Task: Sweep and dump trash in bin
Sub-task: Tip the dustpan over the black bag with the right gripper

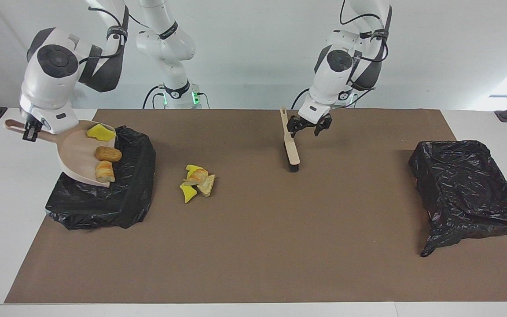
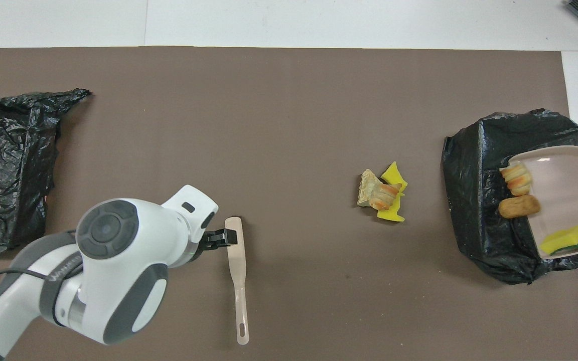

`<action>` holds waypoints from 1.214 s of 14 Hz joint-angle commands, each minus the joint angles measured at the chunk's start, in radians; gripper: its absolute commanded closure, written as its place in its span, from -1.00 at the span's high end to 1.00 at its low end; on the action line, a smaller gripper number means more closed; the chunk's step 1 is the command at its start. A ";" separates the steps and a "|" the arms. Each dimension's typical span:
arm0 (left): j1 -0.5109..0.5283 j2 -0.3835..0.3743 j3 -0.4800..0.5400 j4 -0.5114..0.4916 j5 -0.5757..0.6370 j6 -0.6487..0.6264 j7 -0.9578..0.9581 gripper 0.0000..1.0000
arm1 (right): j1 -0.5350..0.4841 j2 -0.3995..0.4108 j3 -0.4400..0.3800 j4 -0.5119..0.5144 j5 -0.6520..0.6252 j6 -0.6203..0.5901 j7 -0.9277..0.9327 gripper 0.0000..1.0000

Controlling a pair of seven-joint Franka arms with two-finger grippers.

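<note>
We find the right end effector (image 1: 30, 130) pinching the handle of the dustpan (image 1: 77, 155), which is partly tipped over the bin (image 1: 117, 193) at the right arm's end of the bench. Three scraps (image 1: 104, 154) sit in the pan near its lower lip. We judge the dump turns on that lip lying above the bin opening. The left end effector (image 1: 310, 125), spread, hangs just beside the brush (image 1: 291, 147), not holding it. A loose trash pile (image 1: 197, 180) lies on the mat beside the bin.
</note>
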State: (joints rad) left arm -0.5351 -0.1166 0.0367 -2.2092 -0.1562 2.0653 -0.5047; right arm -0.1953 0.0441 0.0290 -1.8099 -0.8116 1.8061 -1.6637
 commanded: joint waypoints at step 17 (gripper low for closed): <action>0.445 0.190 -0.003 0.651 0.129 -0.556 0.558 1.00 | 0.198 -0.040 -0.005 -0.025 -0.317 -0.228 0.079 -1.00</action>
State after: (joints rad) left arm -0.1213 0.0317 0.0439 -1.6306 -0.0328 1.5533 0.0167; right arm 0.0259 0.0097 0.0212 -1.8114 -1.0587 1.5426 -1.5942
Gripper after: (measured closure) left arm 0.000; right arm 0.683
